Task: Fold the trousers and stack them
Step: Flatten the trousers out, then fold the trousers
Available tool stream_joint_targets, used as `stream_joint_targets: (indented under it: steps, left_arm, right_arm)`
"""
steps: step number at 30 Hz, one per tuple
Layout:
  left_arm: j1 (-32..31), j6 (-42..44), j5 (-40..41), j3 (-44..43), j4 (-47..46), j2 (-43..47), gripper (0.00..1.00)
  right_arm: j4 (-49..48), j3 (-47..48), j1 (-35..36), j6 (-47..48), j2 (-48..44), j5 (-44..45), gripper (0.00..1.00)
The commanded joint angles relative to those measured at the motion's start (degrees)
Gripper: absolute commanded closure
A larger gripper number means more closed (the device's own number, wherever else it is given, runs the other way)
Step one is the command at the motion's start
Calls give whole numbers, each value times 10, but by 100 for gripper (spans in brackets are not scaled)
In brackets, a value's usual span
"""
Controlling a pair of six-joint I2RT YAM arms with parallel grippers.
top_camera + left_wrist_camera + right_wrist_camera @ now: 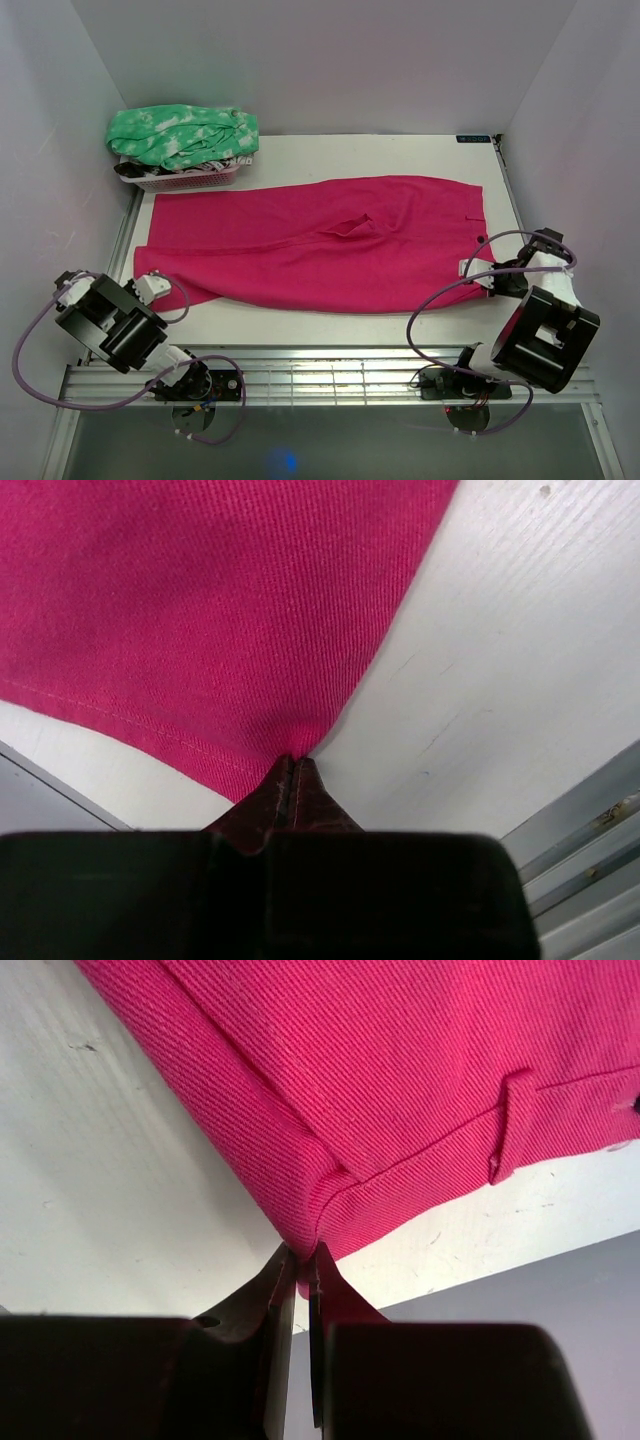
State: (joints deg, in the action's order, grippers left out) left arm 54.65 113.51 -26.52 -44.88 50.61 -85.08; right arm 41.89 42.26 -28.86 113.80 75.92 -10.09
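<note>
Lying flat across the white table (330, 325), the magenta-pink trousers (320, 240) reach from the nine o'clock side to the three o'clock side. They are spread open, one leg beside the other, with the waist end at three o'clock and the leg ends at nine. A small pucker sits near the middle of the cloth.

At about eight o'clock the left gripper (152, 287) is down at the near corner of the leg end. In the left wrist view its jaws are pressed together on the tip of the fabric (292, 765), right where the stitched hem (130, 725) meets the side edge.

At about four o'clock the right gripper (470, 268) meets the near corner of the waist. In its wrist view the jaws pinch the folded corner of the waistband (430, 1175) between them (303, 1255), and a belt loop (512, 1125) lies further along the band.

At eleven o'clock, a pale basket (185, 180) holds a green-and-white garment (185, 135), just beyond the far edge of the trousers.
</note>
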Motion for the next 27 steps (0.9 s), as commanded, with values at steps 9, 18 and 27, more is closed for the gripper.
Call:
stream_joint_targets:
  steps: [9,18,27]
  left_arm:
    - [149,393,-41,-81,186,32,100]
    - [238,395,-76,-171,300,-2,100]
    - [292,391,-142,-212,299,-14,100]
  right_arm:
    - [66,55,-87,37,-29,-41,92]
    - [136,80,-208,143,-52,-70,92]
    - [190,98,-298,222,-63,-85,92]
